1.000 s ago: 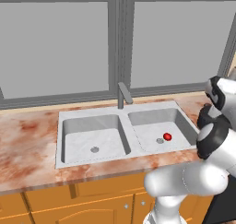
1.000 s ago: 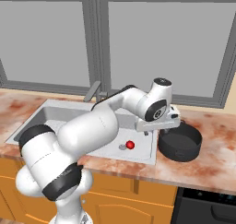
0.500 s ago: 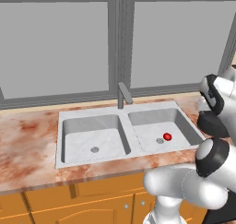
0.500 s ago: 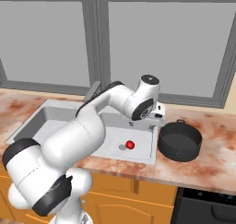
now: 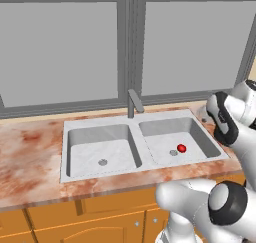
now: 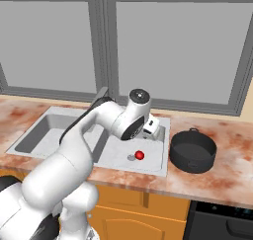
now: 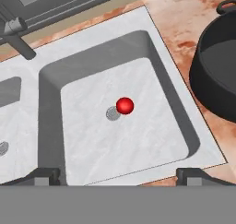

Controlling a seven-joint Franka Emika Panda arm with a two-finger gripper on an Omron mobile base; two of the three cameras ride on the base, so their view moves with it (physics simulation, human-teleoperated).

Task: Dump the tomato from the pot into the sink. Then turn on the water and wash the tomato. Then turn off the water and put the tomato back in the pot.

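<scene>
The tomato [image 7: 125, 105] is a small glossy red ball lying on the floor of the sink's right basin, touching the drain [image 7: 113, 113]; it also shows as a red dot [image 5: 181, 148] [image 6: 140, 155]. The light grey marbled sink [image 5: 140, 169] [image 7: 152, 34] has two basins. The black pot [image 6: 192, 150] [image 7: 219, 75] stands upright on the counter just right of the sink. My gripper [image 7: 120, 176] [image 6: 153, 130] hovers above the right basin, open, fingertips [image 7: 46, 176] wide apart with nothing between them. It looks down at the tomato.
The grey faucet [image 5: 132, 102] [image 7: 18, 38] rises behind the divider between the basins. The left basin [image 5: 102, 149] holds nothing. Marbled reddish counter [image 5: 30, 157] surrounds the sink, with windows behind. My own arm [image 5: 225, 119] blocks the pot's side in the left base view.
My hand has swung left from the pot's rim to above the right basin. The pot now stands alone on the counter. The tomato has stayed beside the drain.
</scene>
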